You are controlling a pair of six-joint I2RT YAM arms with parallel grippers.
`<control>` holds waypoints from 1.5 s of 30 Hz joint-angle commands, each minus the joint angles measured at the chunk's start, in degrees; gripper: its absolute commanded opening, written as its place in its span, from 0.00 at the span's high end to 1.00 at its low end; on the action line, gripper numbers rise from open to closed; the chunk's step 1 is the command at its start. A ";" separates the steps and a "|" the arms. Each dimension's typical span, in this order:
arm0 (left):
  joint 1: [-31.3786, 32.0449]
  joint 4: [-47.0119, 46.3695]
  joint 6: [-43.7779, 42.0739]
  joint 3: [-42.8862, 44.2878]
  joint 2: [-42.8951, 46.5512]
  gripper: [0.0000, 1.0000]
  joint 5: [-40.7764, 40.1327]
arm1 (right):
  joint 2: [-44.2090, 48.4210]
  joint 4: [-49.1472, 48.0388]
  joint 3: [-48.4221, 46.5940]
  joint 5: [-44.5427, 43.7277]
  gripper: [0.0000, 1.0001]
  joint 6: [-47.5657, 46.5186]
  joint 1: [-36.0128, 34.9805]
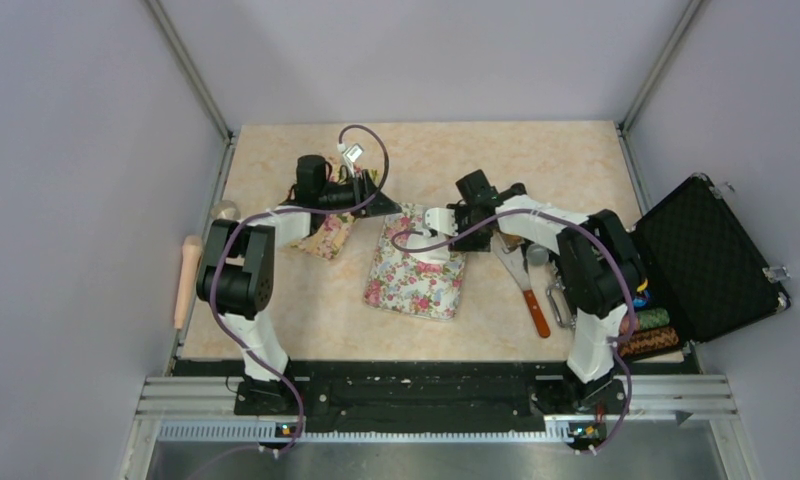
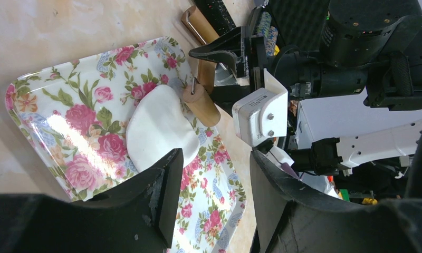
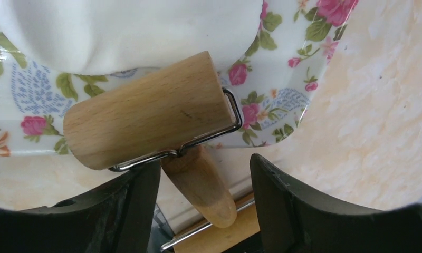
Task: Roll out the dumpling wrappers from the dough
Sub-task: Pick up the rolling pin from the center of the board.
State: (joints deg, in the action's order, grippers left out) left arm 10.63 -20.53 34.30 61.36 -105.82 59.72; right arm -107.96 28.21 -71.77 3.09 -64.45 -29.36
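Looking down, we see the marbled table (image 1: 306, 330) first, with an open black case (image 1: 711, 255) at its right edge. A floral tray (image 2: 66, 137) lies near the middle of the table. The left gripper (image 2: 214, 158) hangs over the tray, its jaws spread wide with nothing between them. The right gripper (image 3: 201, 167) has its jaws open around the handle of a wooden roller (image 3: 145, 110). The dumpling wrapper (image 2: 159, 129), a flattened white sheet of dough, lies on the tray, and we find the roller's barrel resting on its edge.
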 commanded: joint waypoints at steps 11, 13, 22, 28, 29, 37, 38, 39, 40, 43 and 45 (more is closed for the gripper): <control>-0.61 -1.18 -1.12 2.46 3.34 0.45 2.41 | 5.23 1.80 -8.92 2.95 1.00 5.88 1.90; -0.70 2.16 -3.37 4.98 4.51 0.45 3.26 | 10.66 -0.55 -9.77 8.60 1.00 9.50 2.95; -0.79 3.97 2.78 13.09 6.81 0.43 4.53 | 15.90 -21.49 -14.53 40.15 1.00 62.30 11.17; 0.89 -54.66 54.17 2.63 -0.19 0.38 6.06 | 15.89 -87.93 8.32 47.87 1.00 124.50 17.40; 1.78 -58.84 57.53 2.37 -1.17 0.35 5.42 | 16.13 -93.89 11.55 46.52 1.00 126.95 17.41; 8.96 -53.74 51.53 0.36 0.10 0.33 3.41 | 16.74 -122.91 25.13 37.90 1.00 134.70 15.75; 9.53 -52.60 50.66 0.14 0.07 0.34 3.39 | 16.75 -123.45 25.55 37.60 1.00 134.83 15.37; 9.90 -51.54 49.94 -0.11 -0.04 0.33 3.22 | 16.77 -124.59 26.13 37.24 1.00 134.57 15.02; 10.12 -50.93 49.63 -0.38 -0.43 0.29 3.08 | 16.69 -125.75 26.49 37.29 1.00 133.93 14.76; 10.69 -50.68 49.88 -1.41 -1.08 0.21 2.33 | 16.43 -126.91 27.72 36.22 1.00 132.19 14.38; 11.21 -51.38 50.69 -1.61 -1.86 0.18 2.43 | 16.34 -126.93 28.42 35.83 1.00 130.81 14.34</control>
State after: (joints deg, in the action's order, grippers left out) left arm 21.17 -68.88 84.38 60.88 -107.66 63.40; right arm -92.75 -81.73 -43.86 41.80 66.08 -13.72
